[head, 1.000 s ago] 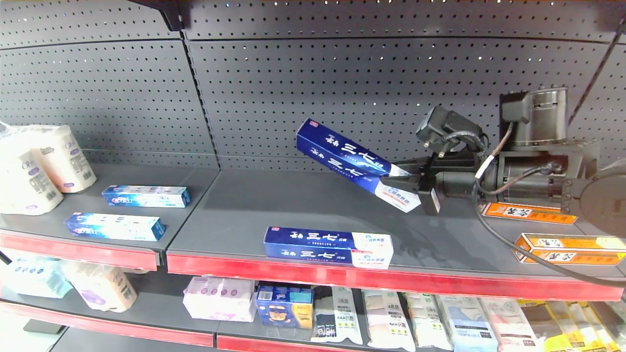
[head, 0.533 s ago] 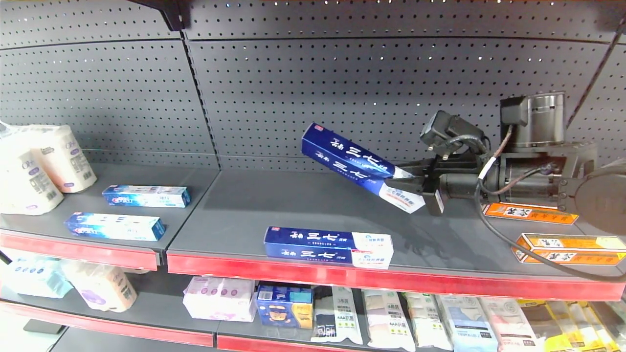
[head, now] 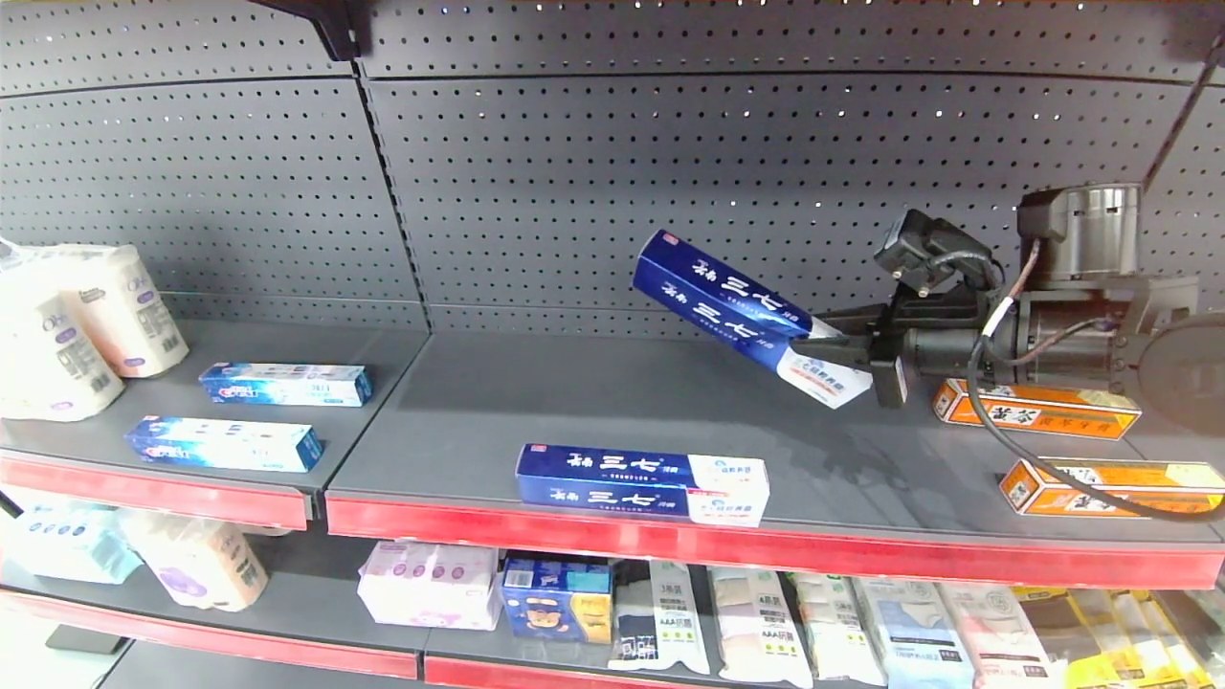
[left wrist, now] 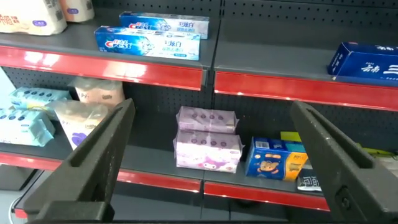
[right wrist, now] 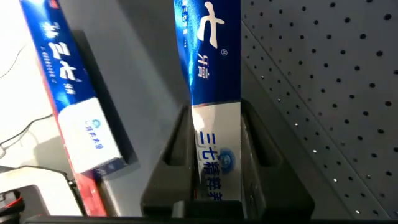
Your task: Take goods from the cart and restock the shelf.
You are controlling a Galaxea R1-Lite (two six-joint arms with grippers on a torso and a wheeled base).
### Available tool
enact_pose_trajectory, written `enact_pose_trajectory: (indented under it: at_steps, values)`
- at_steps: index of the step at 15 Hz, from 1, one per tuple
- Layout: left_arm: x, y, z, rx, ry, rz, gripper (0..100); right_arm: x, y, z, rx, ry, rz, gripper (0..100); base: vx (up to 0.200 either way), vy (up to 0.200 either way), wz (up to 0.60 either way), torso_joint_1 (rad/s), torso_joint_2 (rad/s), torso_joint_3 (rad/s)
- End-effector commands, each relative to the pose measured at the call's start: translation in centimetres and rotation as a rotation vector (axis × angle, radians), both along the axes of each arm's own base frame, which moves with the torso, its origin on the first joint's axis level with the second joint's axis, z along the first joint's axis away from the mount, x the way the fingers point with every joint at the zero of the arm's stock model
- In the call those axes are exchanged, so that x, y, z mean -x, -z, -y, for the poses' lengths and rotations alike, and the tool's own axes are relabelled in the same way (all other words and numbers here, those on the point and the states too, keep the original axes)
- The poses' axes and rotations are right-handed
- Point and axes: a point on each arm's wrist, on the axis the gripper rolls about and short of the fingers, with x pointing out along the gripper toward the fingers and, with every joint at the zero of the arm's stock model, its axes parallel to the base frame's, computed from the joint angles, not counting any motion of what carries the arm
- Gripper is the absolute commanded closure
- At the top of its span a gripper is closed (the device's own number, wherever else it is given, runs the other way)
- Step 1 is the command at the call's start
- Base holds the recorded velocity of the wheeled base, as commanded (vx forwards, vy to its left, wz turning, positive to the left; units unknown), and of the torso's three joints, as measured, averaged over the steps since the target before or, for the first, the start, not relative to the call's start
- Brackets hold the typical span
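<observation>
Grey shelf [head: 593,402] held one box [head: 641,483] at its front edge. Right gripper [head: 842,352] clamped a second box [head: 727,311] by its white end, tilted above the rear, probably to lay it behind. Left gripper [left wrist: 211,130] hung wide, empty.

right gripper [head: 842,354] over shelf [head: 536,402] | held toothpaste box [head: 737,311] juts leftward from it (tilted, far end up) | second toothpaste box [head: 641,483] left of it, at the front lip | rear carton [head: 1038,410] just right of it | front carton [head: 1110,486] right, nearer the lip | pegboard [head: 670,172] behind
</observation>
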Motion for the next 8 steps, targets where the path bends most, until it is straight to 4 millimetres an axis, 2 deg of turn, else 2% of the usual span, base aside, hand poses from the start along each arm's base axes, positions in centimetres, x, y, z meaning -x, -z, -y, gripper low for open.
enact_pose_trajectory:
  at_steps: [1, 5, 8]
  values:
    - [0.0, 0.0, 0.0, 0.000, -0.001, -0.001, 0, -0.8, 0.8, 0.4, 0.000, -0.001, -0.021, 100, 0.000, 0.000, 0.00, 0.000, 0.00, 0.000]
    - [0.0, 0.0, 0.0, 0.000, 0.000, -0.001, 0, -3.2, 0.8, -0.1, -0.032, -0.058, -0.027, 100, 0.000, 0.000, 0.00, 0.000, 0.00, 0.000]
    - [0.0, 0.0, 0.0, 0.000, -0.001, -0.001, 0, -3.7, 2.4, -0.4, -0.016, -0.068, -0.102, 100, 0.000, 0.000, 0.00, 0.000, 0.00, 0.000]
